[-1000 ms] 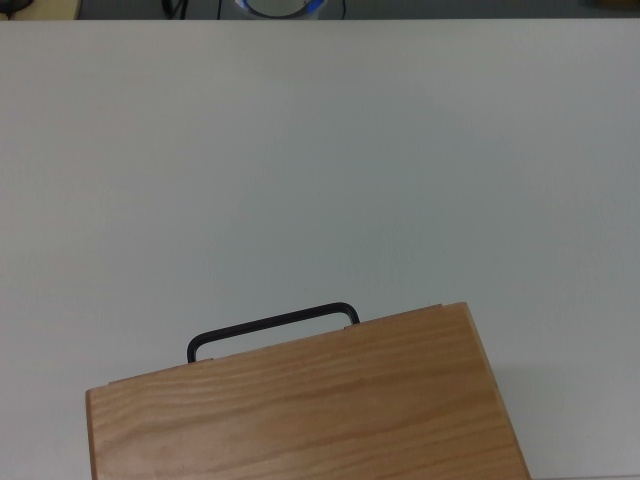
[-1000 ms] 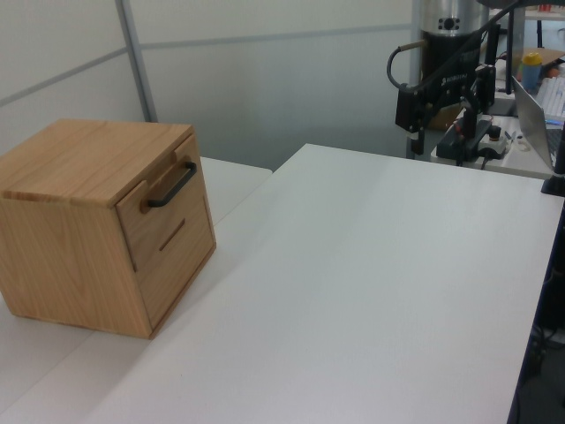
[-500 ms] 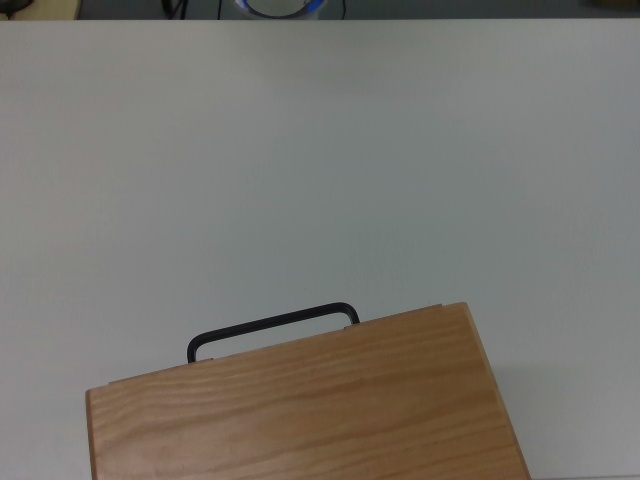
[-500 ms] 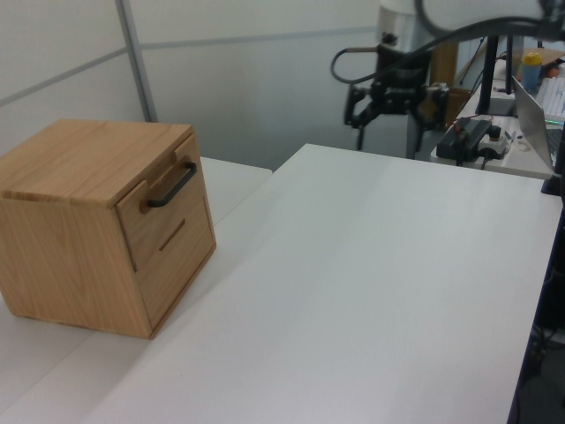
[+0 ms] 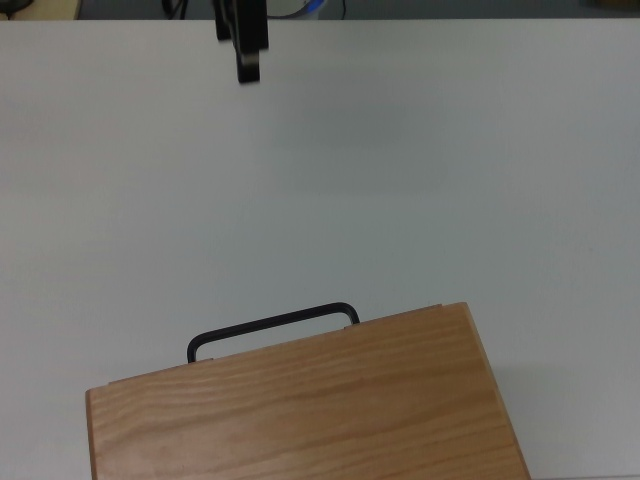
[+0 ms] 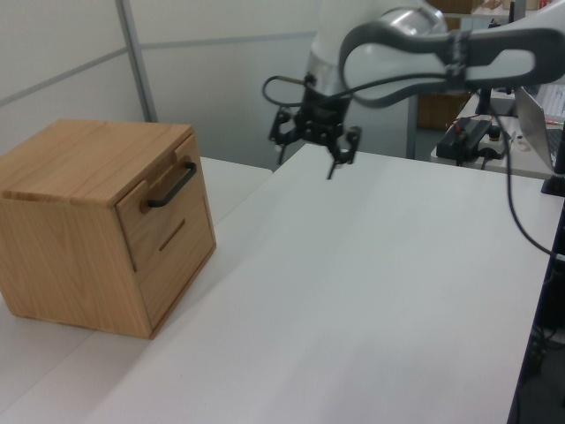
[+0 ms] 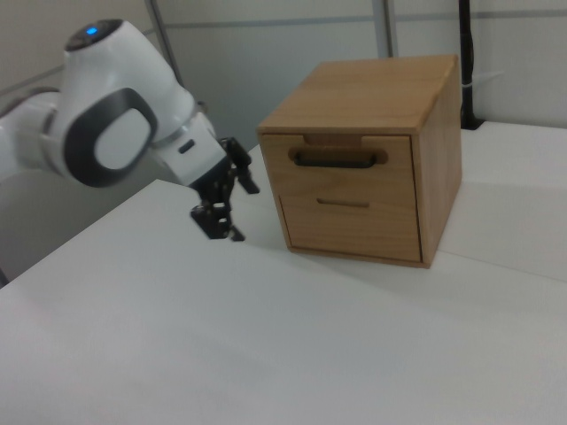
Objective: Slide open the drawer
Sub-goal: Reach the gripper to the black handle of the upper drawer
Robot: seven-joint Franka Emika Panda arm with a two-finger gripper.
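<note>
1. Light grained wood, matt, on the box (image 7: 372,159) and the drawer (image 7: 341,163) front;
2. Thin black metal handle (image 5: 272,328), slightly satin;
3. Smooth matt white surface (image 6: 371,291);
4. Glossy white arm (image 7: 97,124) shell, black gripper (image 6: 309,150).

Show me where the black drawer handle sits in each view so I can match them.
Top view: handle low centre, just above the box's top panel.
Left view: handle at left, on the box's upper front.
Right view: handle upper centre-right.
Shared landmark: the wooden box.
</note>
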